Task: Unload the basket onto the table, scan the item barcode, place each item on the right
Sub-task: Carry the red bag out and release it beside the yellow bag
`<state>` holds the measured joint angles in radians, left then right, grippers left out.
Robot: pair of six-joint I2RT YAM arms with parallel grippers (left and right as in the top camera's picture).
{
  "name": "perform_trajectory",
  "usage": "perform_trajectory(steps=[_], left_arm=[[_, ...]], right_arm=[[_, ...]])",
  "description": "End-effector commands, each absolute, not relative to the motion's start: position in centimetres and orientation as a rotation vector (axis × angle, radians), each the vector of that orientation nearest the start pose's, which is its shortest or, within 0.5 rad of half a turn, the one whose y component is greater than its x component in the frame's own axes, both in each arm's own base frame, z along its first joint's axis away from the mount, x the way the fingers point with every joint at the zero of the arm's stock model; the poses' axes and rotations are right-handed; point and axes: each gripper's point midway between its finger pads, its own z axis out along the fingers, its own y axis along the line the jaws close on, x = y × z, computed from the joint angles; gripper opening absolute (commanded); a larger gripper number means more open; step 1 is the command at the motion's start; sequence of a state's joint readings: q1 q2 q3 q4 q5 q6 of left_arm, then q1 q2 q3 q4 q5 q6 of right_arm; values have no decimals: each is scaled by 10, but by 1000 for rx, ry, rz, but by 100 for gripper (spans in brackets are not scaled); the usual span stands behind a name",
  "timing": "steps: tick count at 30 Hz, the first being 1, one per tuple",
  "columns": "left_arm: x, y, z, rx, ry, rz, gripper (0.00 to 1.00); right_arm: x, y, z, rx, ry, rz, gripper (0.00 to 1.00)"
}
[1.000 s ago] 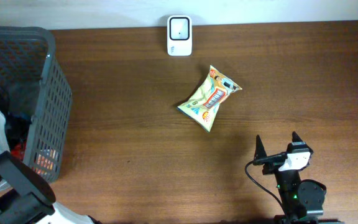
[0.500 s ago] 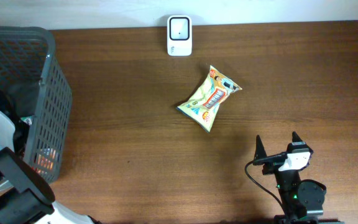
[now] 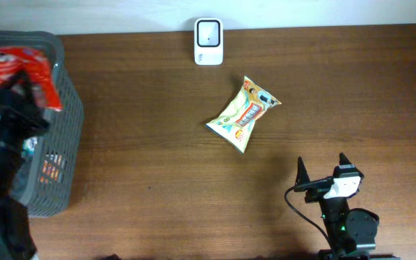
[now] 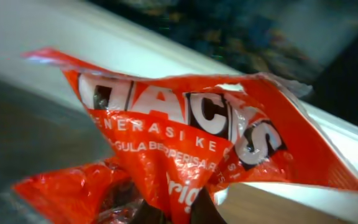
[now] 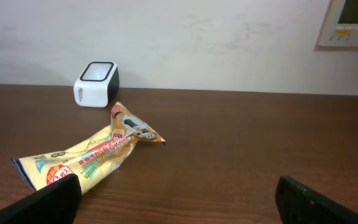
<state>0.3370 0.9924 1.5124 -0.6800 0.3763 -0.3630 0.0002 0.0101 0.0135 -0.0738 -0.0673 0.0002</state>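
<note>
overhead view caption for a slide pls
Left gripper holds a red packet over the basket; yellow bag lies near the scanner, right gripper open.

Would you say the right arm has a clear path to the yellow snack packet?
Probably yes: the right tool, open, faces the yellow snack packet with only bare table between them.

- Grey plastic mesh basket (image 3: 67,130) stands at the table's left end (seen from overhead), upright, with rounded corners.
- Dark brown wood-grain table (image 3: 157,180) runs the full width of the view.
- Pale wall (image 5: 197,37), faintly scuffed, rises at the table's far edge.
- White control panel (image 5: 352,23) with a small screen is mounted on that wall (partly cut off at the upper right).
</note>
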Motion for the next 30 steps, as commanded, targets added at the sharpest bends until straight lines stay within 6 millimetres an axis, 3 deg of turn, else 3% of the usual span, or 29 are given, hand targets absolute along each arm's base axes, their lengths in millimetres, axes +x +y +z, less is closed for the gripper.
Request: perform_trajectory(steps=[1,5,7,8,9,11,14,17,19,21,22,23,26,27,29,30], left_arm=[[295,-41,476,-84,1731,-570,0],[313,-129,442,138,1871,-783,0],[327,-178,407,253,1980,-851,0],[339,-214,373,391,2048,-835,0],[352,-228,345,445,2102,-752,0],[367,-243,301,465,2209,-669,0],[386,-274,211,516,2406,-627,0],[422,-267,133,455,2498,-345,3],[444,-265,97,422,2498,-245,15],[454,-267,77,413,2493,-222,25],[455,-268,69,415,2501,-219,44],[452,-273,69,430,2506,-245,56],[441,-290,79,479,2500,-341,61],[442,-290,101,473,2473,-350,61],[438,-278,207,548,2300,-346,61],[432,-271,239,560,2244,-333,65]], right_arm=[[246,11,157,-43,1643,59,98],[246,11,157,-43,1643,59,98],[246,11,157,-43,1643,59,98],[246,11,157,-43,1643,59,98],[246,11,157,-43,1643,59,98],[246,11,157,-43,1643,59,98],[246,11,157,-43,1643,59,98],[246,11,157,-43,1643,59,98],[246,11,157,-43,1643,59,98],[246,11,157,-43,1643,59,98],[246,11,157,-43,1643,59,98],[246,11,157,-43,1643,59,99],[246,11,157,-43,1643,59,98],[246,11,157,-43,1643,59,98],[246,11,157,-43,1643,59,98],[246,11,157,-43,1643,59,98]])
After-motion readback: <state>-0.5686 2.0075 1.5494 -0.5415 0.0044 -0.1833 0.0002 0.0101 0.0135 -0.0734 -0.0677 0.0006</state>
